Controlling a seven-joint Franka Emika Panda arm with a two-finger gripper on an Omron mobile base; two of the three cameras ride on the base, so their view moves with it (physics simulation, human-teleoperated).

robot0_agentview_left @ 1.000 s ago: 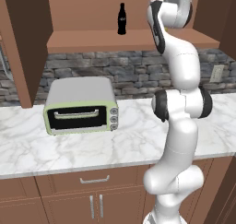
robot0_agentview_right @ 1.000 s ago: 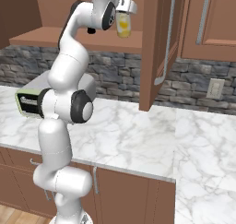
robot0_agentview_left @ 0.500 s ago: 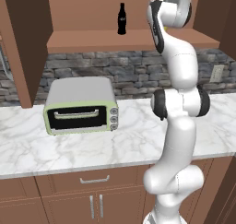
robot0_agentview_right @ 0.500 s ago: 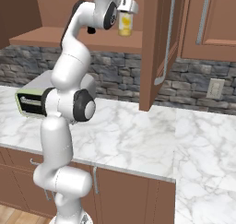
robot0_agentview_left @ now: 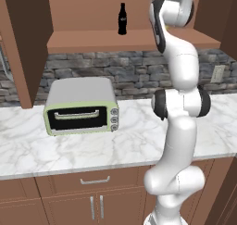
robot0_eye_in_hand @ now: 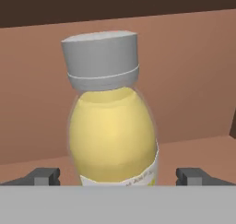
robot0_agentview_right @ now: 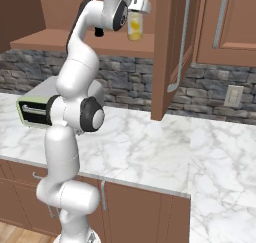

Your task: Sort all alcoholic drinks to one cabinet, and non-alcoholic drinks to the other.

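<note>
The yellow bottle [robot0_eye_in_hand: 113,135] with its whitish cap stands upright on the shelf floor [robot0_agentview_right: 55,39] of the open wall cabinet. My gripper [robot0_eye_in_hand: 118,177] is open around it, a fingertip [robot0_eye_in_hand: 44,176] on each side with a gap to the bottle. In the right base view the hand [robot0_agentview_right: 137,4] is raised in front of the yellow bottle [robot0_agentview_right: 134,28], by the open cabinet door [robot0_agentview_right: 172,47]. The small black cola bottle [robot0_agentview_left: 121,19] stands further left on the same shelf floor [robot0_agentview_left: 115,41].
A pale green toaster oven [robot0_agentview_left: 81,106] sits on the marble counter [robot0_agentview_left: 129,145] below the shelf. A second cabinet [robot0_agentview_right: 227,22] to the right has its door closed. Stone backsplash and a wall outlet [robot0_agentview_right: 233,94] lie behind the counter.
The arm has edged slightly rightward in the right base view. The jaws stay open and the black bottle stands where it was, but the yellow one has shifted slightly.
</note>
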